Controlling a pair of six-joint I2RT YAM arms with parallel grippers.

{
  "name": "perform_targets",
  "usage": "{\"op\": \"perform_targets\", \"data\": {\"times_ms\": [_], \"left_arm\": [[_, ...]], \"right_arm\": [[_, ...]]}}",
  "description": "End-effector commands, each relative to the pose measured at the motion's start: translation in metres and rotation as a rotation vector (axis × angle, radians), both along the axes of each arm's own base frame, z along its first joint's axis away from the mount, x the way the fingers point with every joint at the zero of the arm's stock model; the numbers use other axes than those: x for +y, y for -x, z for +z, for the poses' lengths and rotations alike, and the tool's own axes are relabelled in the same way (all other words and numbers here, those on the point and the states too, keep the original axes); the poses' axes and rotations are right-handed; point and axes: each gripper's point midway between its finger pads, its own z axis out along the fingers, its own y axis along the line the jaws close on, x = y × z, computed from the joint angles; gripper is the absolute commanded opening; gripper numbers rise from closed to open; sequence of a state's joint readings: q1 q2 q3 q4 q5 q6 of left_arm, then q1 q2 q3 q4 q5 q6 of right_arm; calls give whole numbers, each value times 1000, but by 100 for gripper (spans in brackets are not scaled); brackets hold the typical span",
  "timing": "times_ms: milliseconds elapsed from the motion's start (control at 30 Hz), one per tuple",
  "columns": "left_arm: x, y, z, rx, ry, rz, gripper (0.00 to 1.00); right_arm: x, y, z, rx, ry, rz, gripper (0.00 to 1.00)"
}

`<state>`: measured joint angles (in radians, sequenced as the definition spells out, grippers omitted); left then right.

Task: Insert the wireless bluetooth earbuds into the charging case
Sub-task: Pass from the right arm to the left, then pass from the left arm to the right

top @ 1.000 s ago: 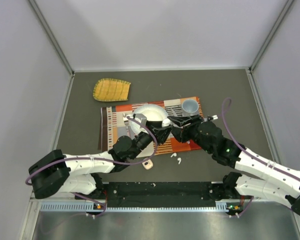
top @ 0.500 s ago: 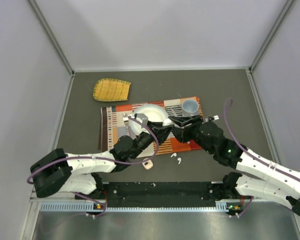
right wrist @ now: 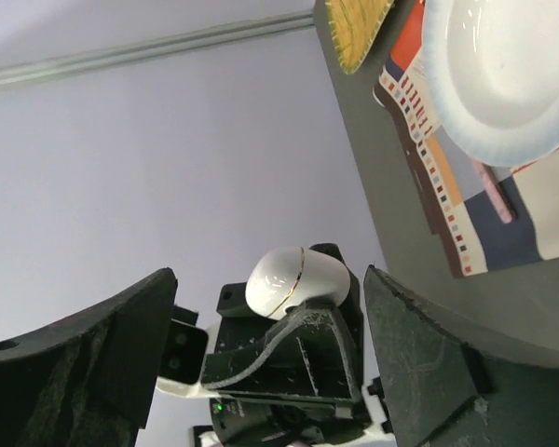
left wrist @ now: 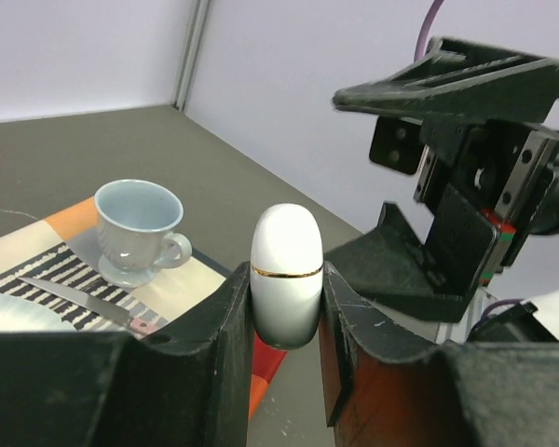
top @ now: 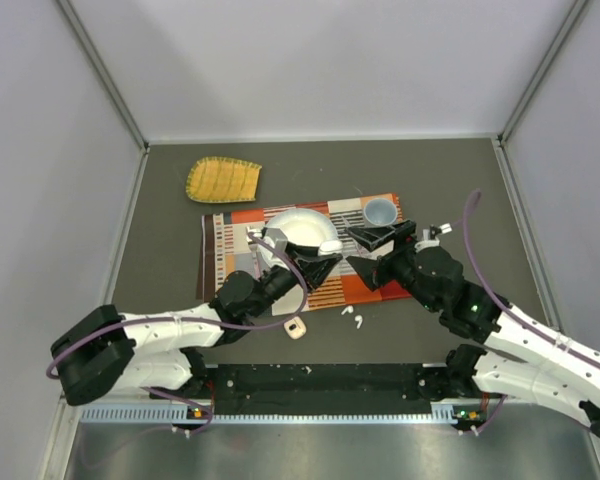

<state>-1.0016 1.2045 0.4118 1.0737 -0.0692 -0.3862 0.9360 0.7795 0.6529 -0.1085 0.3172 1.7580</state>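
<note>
Now | left jaws clamp charging case [left wrist: 286,275] | right jaws apart

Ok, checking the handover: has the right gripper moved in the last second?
Yes. The right gripper has opened and backed off rightward, away from the white plate, leaving the case in the left gripper.

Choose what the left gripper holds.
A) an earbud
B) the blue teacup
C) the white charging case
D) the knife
C: the left wrist view shows the left gripper pinching the white charging case between its fingers.
</note>
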Motion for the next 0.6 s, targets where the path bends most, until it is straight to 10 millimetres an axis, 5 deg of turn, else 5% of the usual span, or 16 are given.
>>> {"op": "perform_targets", "data": {"times_ms": [0, 167, 567], "left_arm": [[13, 16, 21, -60, 37, -91, 0], [23, 35, 31, -105, 26, -206, 0], [54, 52, 37, -143, 20, -229, 0]], "right_arm": [[-15, 2, 39, -183, 107, -3, 81], [-7, 7, 37, -185, 137, 94, 76], [22, 41, 84, -679, 415, 435, 77]]}}
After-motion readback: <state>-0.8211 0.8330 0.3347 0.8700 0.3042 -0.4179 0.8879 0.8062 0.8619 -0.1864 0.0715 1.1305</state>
